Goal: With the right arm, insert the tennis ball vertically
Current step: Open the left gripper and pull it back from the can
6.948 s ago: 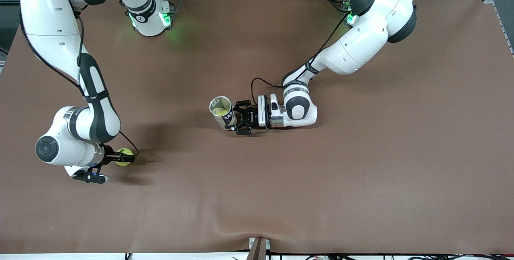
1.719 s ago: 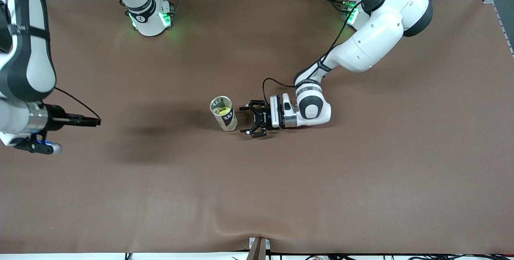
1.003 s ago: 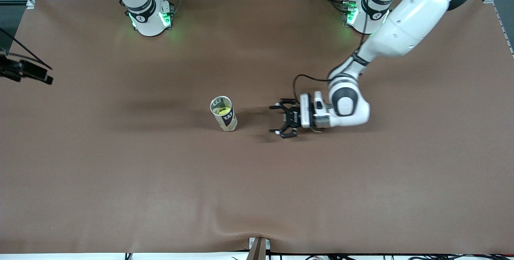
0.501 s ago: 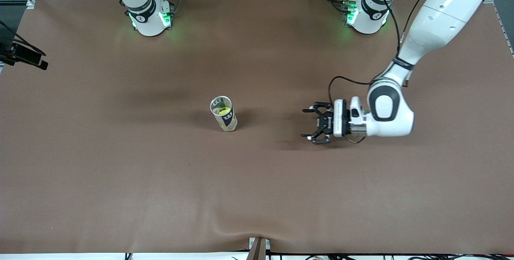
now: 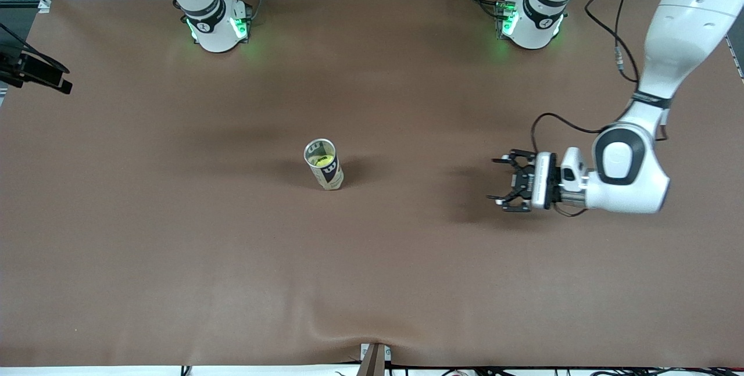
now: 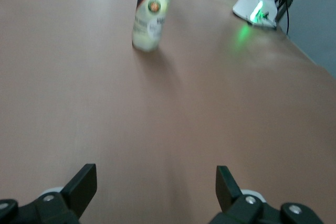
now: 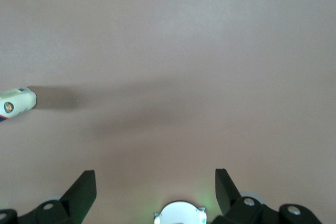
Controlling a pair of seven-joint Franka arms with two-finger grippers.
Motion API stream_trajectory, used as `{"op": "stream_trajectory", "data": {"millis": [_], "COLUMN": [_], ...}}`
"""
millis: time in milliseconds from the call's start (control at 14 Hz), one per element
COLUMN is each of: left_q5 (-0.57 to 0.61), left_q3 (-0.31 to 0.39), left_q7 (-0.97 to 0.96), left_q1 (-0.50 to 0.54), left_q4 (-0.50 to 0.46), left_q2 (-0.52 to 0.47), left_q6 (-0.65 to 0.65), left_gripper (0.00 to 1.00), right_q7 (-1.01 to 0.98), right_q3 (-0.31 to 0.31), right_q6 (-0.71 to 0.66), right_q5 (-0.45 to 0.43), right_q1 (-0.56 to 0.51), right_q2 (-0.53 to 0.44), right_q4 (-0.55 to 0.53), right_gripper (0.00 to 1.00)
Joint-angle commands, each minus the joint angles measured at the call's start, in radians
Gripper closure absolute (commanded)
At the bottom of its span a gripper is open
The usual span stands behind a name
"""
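A tennis-ball can (image 5: 326,171) stands upright in the middle of the brown table, open end up, with a yellow-green tennis ball (image 5: 319,160) inside. My left gripper (image 5: 501,184) is open and empty, tilted partly downward well above the table toward the left arm's end, facing the can. The can shows in the left wrist view (image 6: 153,14), well ahead of the open left gripper (image 6: 156,174). My right gripper (image 5: 36,72) is high at the right arm's end, partly out of the front view. Its wrist view shows it (image 7: 155,179) open and empty, with the can (image 7: 17,103) off at the edge.
The two arm bases with green lights stand at the table's edge farthest from the front camera: the right arm's (image 5: 216,24) and the left arm's (image 5: 530,18). The brown cloth has a raised fold (image 5: 325,318) near the front edge.
My left gripper has let go of the can and drawn back toward the left arm's end. My right gripper, which held a ball earlier, has risen to the view's edge, empty.
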Motion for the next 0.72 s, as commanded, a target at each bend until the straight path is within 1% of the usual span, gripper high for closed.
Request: {"op": "stream_trajectory", "data": {"millis": [0,143,358,501,645], "left_q5": [0.155,0.236,0.377,0.434,0.447], "left_q3": [-0.001,-0.001,-0.001,-0.001,0.0], "left_q7": [-0.109,-0.19,-0.359,-0.405,-0.433], "left_q1": [0.054,0.082,0.088,0.087,0.087], "left_q4": [0.018,0.047,0.138,0.182,0.19], "left_q2": [-0.061,-0.086,-0.105,-0.105,-0.109], "left_q6": [-0.08,-0.124,-0.215,-0.238,-0.241], "left_gripper": [0.0,0.0,0.0,0.0,0.0], "right_q7": [0.017,0.017,0.017,0.017,0.017], "right_q3": [-0.004,-0.007,-0.009,-0.008,-0.007], "right_q6": [0.006,0.003,0.0,0.0,0.002], "right_q5": [-0.003,-0.008,-0.008,-0.006,-0.005], "right_q1": [0.001,0.0,-0.003,-0.002,0.001], "right_q2": [0.015,0.015,0.015,0.015,0.015], "right_q4": [0.03,0.05,0.051,0.051,0.051], "right_gripper": [0.0,0.0,0.0,0.0,0.0]}}
